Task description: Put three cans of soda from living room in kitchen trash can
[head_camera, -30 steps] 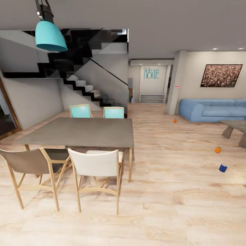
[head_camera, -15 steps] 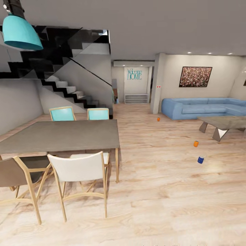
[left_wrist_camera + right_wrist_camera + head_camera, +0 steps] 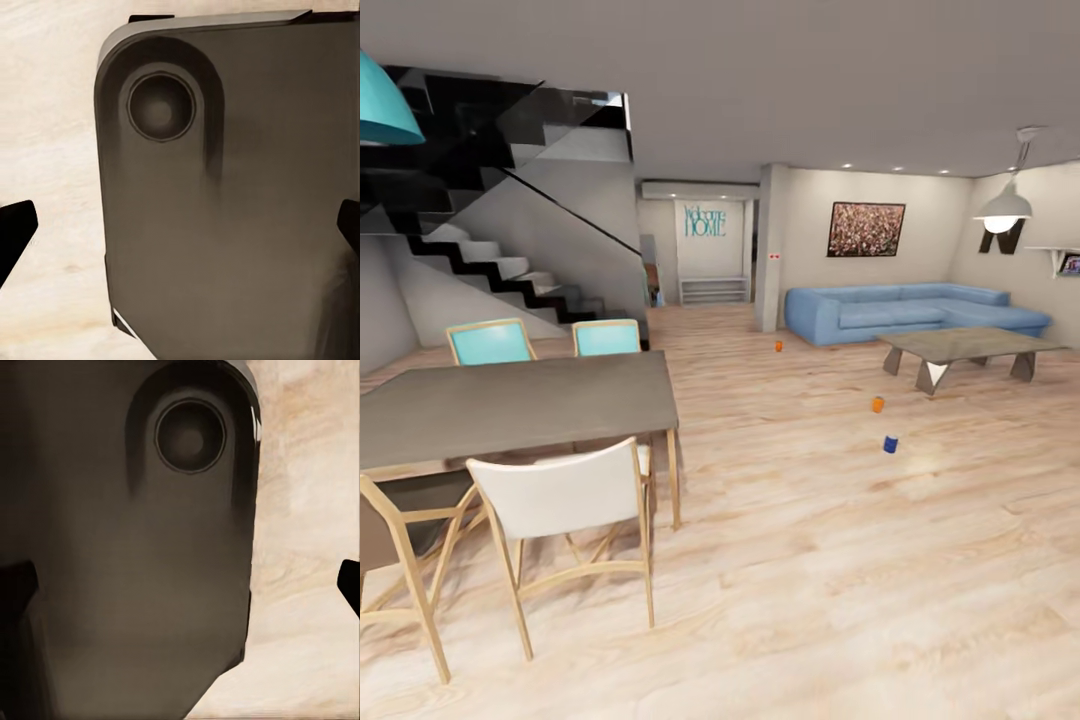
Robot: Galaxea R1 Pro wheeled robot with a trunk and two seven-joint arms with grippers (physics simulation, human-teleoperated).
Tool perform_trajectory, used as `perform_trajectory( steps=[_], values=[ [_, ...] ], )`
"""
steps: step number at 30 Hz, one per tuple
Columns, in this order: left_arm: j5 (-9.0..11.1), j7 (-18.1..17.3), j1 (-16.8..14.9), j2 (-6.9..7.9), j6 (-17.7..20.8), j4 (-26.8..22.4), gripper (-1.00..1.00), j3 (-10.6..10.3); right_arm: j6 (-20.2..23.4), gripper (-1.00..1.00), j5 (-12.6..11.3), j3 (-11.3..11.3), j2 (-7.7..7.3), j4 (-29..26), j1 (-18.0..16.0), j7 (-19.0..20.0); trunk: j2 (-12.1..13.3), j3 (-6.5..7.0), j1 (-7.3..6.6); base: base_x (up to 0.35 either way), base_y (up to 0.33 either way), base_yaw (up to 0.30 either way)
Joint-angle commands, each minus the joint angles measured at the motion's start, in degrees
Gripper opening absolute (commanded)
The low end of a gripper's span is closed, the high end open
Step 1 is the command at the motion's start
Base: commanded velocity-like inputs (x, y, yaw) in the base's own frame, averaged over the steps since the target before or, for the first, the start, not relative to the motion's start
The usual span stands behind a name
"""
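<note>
On the floor (image 3: 840, 560), seemingly three cans (image 3: 878, 404).

Dark grey rounded housing (image 3: 225, 210), round recess; black fingertips (image 3: 15, 232).

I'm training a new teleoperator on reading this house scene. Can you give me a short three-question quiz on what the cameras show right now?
1. True or false: the blue can lies on the coffee table.
2. How many orange cans are on the floor? A) one B) two C) four
3. Fill in: the sofa is ____ in colour.

Key:
1. False; it is on the wood floor.
2. B: the near orange can and the far orange can.
3. Blue.
</note>
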Motion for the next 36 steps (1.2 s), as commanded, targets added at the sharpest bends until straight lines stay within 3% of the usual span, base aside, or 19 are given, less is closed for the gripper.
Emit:
perform_trajectory(
  steps=[1,7,15,36],
  values=[
    [0.0,0.0,-0.01,-0.02,0.0,0.0,1.0,-0.01,0.0,1.0,0.0,0.0,0.01,0.0,0.0,0.0,0.0,0.04,0.0,-0.267,0.218,-0.3],
    [-0.14,0.0,-0.01,-0.09,0.0,0.0,1.0,-0.1,0.0,1.0,0.0,0.01,-0.02,0.0,0.0,0.66,0.0,0.28,0.0,-0.27,0.22,-0.3],
    [-0.25,0.0,0.0,-0.09,0.0,0.0,1.0,-0.17,0.0,1.0,0.59,0.07,-0.04,0.0,0.0,4.33,0.0,0.6,0.0,-0.271,0.223,-0.3],
    [-0.35,0.0,0.02,-0.09,0.0,0.0,1.0,-0.31,-0.01,1.0,0.6,0.09,0.02,-0.09,0.0,5.09,0.0,1.45,0.0,-0.256,0.253,-0.298]
  ],
)
